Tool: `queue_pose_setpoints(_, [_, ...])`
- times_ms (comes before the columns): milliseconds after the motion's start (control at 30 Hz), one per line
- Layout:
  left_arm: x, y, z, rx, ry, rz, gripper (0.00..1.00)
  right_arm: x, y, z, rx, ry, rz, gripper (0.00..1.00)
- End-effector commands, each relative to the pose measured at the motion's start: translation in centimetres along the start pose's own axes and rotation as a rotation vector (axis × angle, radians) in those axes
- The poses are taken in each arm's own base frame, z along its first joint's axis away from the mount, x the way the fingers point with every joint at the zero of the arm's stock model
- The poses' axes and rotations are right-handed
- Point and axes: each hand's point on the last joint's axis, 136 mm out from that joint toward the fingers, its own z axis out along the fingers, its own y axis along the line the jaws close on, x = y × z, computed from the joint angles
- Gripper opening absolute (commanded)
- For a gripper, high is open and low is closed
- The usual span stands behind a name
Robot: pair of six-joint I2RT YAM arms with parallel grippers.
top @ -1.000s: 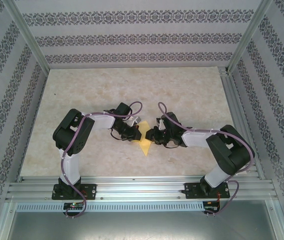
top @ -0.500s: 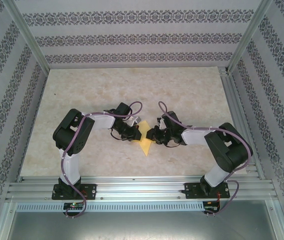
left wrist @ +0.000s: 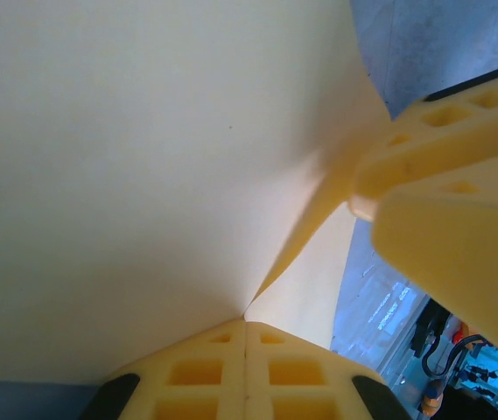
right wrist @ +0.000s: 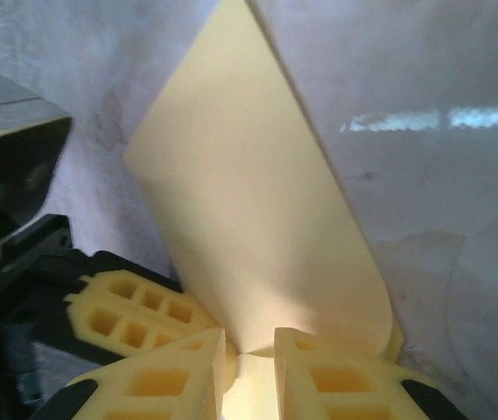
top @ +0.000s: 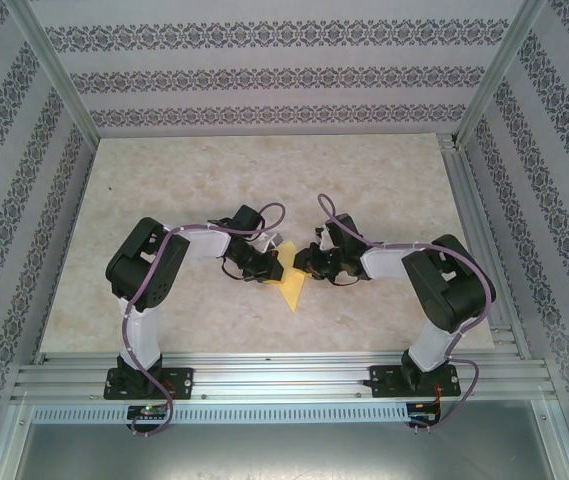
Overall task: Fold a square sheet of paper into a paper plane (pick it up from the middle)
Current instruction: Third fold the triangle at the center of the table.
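Observation:
The yellow square sheet of paper [top: 291, 290] lies between the two grippers on the table's middle, with one corner pointing down toward the near edge. My left gripper [top: 280, 268] is shut on the sheet [left wrist: 143, 157], jaws pressed together at a pinch point [left wrist: 246, 322]. A raised ridge runs from there to a right finger [left wrist: 450, 245]. My right gripper [right wrist: 249, 352] stands open by a narrow gap, with the paper [right wrist: 240, 201] passing down between its fingers. The left fingers [right wrist: 135, 315] sit right beside it. The paper plane is not yet made.
The pale marbled table [top: 264, 180] stretches behind and to both sides of the grippers. Patterned walls [top: 264, 75] enclose it, with aluminium posts at the corners. An aluminium rail [top: 284, 378] carrying both arm bases runs along the near edge.
The right arm has swung its elbow inward and its gripper has shifted slightly left and away from the near edge. The left arm and the paper have hardly moved.

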Motion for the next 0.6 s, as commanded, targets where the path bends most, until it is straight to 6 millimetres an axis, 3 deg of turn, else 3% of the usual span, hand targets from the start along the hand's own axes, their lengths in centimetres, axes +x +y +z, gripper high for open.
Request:
queue_pose_setpoints(0, [0.5, 2.1, 0.5, -0.065, 0.016, -0.033, 0.03, -0.4, -0.9, 0.4, 0.013, -0.004, -0.026, 0.22])
queue_pose_setpoints(100, [0.5, 2.2, 0.5, -0.065, 0.016, -0.034, 0.03, -0.3, -2.4, 0.8, 0.061, -0.001, -0.014, 0.22])
queue_pose_setpoints(167, [0.5, 2.2, 0.5, -0.065, 0.017, -0.034, 0.03, -0.4, -2.3, 0.8, 0.053, 0.005, -0.015, 0.22])
queue_pose_setpoints(400, [0.6, 2.2, 0.4, -0.067, 0.018, -0.035, 0.03, -2.2, 2.5, -2.5, -0.061, -0.065, -0.064, 0.23])
queue_pose_setpoints(567, [0.5, 2.1, 0.4, -0.065, 0.016, -0.032, 0.03, -2.5, 2.8, -3.0, -0.052, -0.067, -0.074, 0.23])
